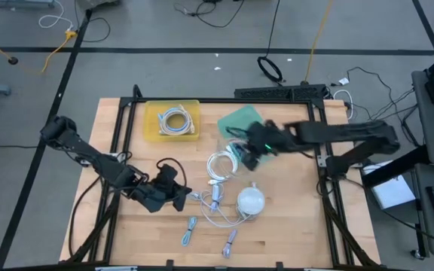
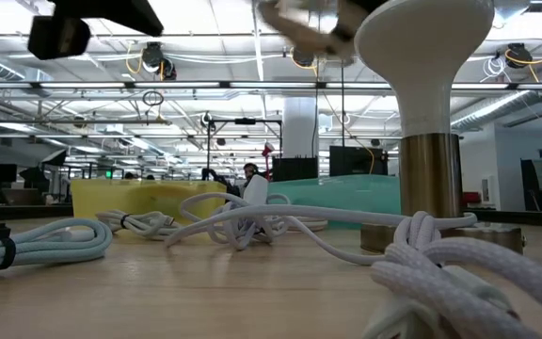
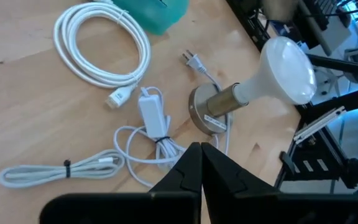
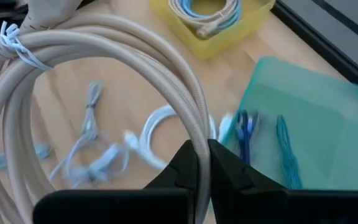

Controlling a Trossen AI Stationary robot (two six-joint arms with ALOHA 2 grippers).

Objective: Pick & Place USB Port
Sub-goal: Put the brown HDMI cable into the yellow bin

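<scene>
My right gripper (image 4: 197, 163) is shut on a cream coil of cable (image 4: 98, 59), bound with a white tie, and holds it in the air between the teal bin (image 4: 309, 118) and the yellow bin (image 4: 211, 25). In the high view this gripper (image 1: 249, 153) hovers at the teal bin's (image 1: 239, 120) near edge. A light coiled cable lies in the yellow bin (image 1: 173, 120). My left gripper (image 3: 201, 171) is shut and empty, above a white adapter with its cord (image 3: 154, 118); in the high view it (image 1: 173, 192) sits left of the lamp (image 1: 251, 200). My right gripper pinches the bundled strands on one side of the coil (image 4: 196, 127) between its two fingers, which lie across the strands. The coil is lifted clear of the table, its loop reaching out ahead of the fingers.
A white coiled cable (image 1: 221, 165) lies on the table beside the lamp, whose brass base (image 3: 213, 112) and white shade (image 3: 288, 68) stand close to my left gripper. Two small tied cables (image 1: 189, 229) (image 1: 229, 241) lie near the near edge. Black frame rails border the table.
</scene>
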